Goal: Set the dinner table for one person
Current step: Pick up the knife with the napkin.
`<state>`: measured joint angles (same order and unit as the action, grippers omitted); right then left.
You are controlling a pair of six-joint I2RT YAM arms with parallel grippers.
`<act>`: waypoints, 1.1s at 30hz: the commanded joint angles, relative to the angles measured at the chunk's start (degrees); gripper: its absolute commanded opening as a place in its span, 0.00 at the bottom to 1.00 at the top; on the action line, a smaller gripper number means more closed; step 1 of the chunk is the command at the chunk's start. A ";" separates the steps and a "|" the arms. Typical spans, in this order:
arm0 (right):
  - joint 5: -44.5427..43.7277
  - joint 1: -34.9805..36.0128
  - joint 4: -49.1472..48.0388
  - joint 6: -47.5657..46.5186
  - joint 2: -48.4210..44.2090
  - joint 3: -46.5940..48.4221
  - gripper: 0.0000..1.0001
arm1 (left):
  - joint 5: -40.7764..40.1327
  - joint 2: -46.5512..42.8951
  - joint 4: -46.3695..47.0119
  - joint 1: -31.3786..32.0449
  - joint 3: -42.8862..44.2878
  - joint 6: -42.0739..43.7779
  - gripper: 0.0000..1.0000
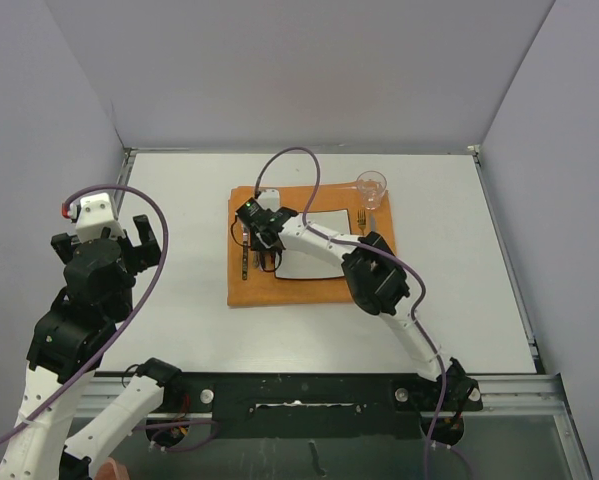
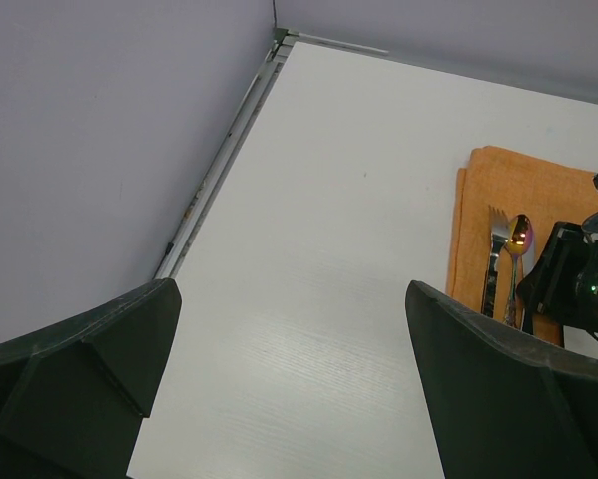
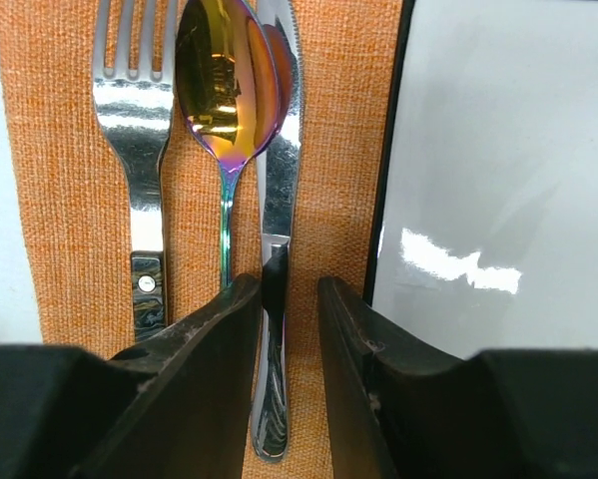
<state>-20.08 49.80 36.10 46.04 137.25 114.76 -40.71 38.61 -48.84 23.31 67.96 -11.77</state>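
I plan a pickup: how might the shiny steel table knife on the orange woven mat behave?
The shiny steel table knife looks rigid, so probably no flopping. Its polished, flat handle may slip in a grip. The iridescent metal spoon seems to overlap its blade, so lifting would likely disturb that spoon.

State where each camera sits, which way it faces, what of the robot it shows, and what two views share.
Top external: above, behind the bases, looking down on the dinner table; both arms, left gripper and right gripper show.
Left wrist: raised at left, facing across the tabletop to the far left corner; its own fingers, wide apart, frame the bottom.
Right wrist: low over the orange mat, facing down; its fingers flank the knife handle.
Shared: both wrist views show the fork and spoon.
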 commanded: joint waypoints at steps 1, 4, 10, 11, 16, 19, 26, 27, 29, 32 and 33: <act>-1.23 2.60 9.88 -2.96 5.68 0.42 0.30 | -0.12 0.73 4.19 0.33 1.36 -0.35 0.98; -1.16 3.59 10.91 -2.99 7.06 1.12 0.25 | 0.10 0.75 4.07 0.33 1.55 -0.36 0.98; 1.44 4.02 9.31 -0.17 7.52 0.11 0.12 | -0.03 0.45 3.09 0.35 2.03 -0.18 0.98; 2.12 4.09 9.26 0.05 7.73 0.27 0.03 | -0.02 0.43 2.93 0.33 2.06 -0.26 0.98; 4.01 4.47 8.27 0.08 6.60 -1.03 0.00 | -0.06 0.28 2.48 0.38 2.43 -0.27 0.98; 4.01 4.55 4.58 -1.77 3.26 -4.86 0.00 | 0.06 0.35 2.47 0.36 2.39 -0.56 0.98; 1.75 4.68 -3.55 -7.85 -6.73 -11.21 0.00 | 0.13 0.59 2.38 0.33 1.65 -1.06 0.98; 1.83 4.65 -6.85 -9.44 -8.52 -12.72 0.00 | 0.11 0.54 2.49 0.33 1.70 -1.06 0.98; 1.73 4.49 -9.51 -11.06 -11.29 -14.49 0.00 | 0.22 0.74 2.71 0.37 1.86 -1.06 0.98; 2.00 4.36 -11.00 -12.99 -13.29 -14.18 0.00 | 0.34 1.02 2.39 0.26 1.99 -1.21 0.98; 2.03 4.32 -11.37 -13.41 -13.73 -14.09 0.00 | 0.36 1.10 2.18 0.25 2.01 -1.50 0.98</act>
<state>-20.49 53.19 27.27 36.58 129.10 100.60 -40.45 38.85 -48.27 23.31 68.10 -12.47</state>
